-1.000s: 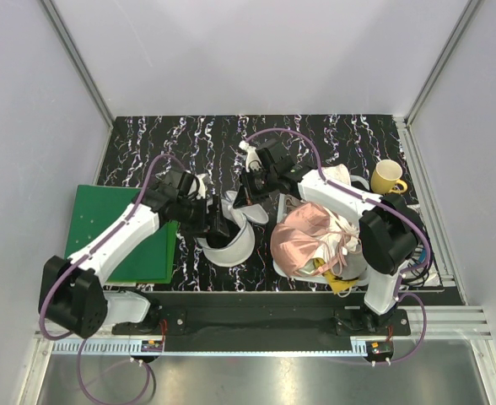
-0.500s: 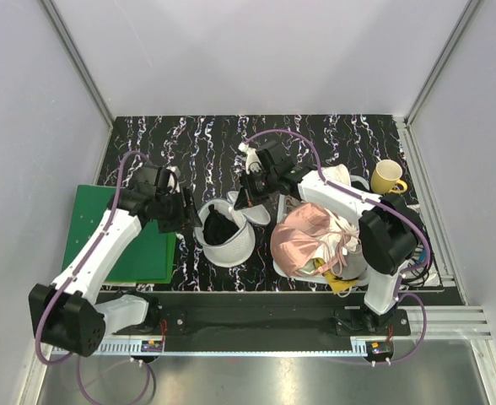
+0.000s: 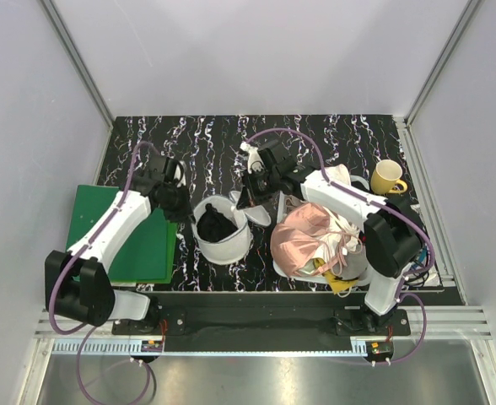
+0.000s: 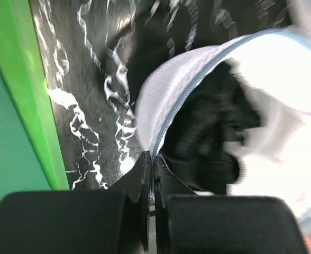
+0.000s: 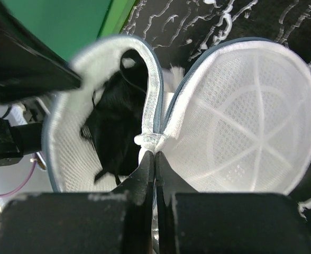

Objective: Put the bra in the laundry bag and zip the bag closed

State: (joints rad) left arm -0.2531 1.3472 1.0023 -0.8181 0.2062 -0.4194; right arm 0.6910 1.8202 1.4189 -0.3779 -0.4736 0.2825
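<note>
Seen from above, the round white mesh laundry bag (image 3: 231,246) lies open like a clamshell on the black white-veined table (image 3: 349,135), with the small black soft-fabric bra (image 3: 216,224) bunched inside it. The left tool (image 3: 183,208) sits at the bag's left rim and the right tool (image 3: 246,199) at its far right side, but this view does not show how either one grips.

The left wrist view does: the left tool (image 4: 151,164) has its jaws pressed together on the grey-blue zip edge of the laundry bag (image 4: 161,95), with the bra (image 4: 208,132) a blurred dark mass just past the rim. Whether it has the zip pull or only the tape I cannot tell.

In the right wrist view the right tool (image 5: 154,156) is pinched tight on the bunched fold where the two halves of the laundry bag (image 5: 250,127) join. The ribbed round panel lies on one side and the half holding the bra (image 5: 110,127) on the other.

The flat green board (image 3: 121,232) has its edge just left of the bag, and the shiny pink garment (image 3: 303,232) crowds the right side. Bare table lies behind the bag, and the yellow mug (image 3: 389,177) stands well apart at the right
</note>
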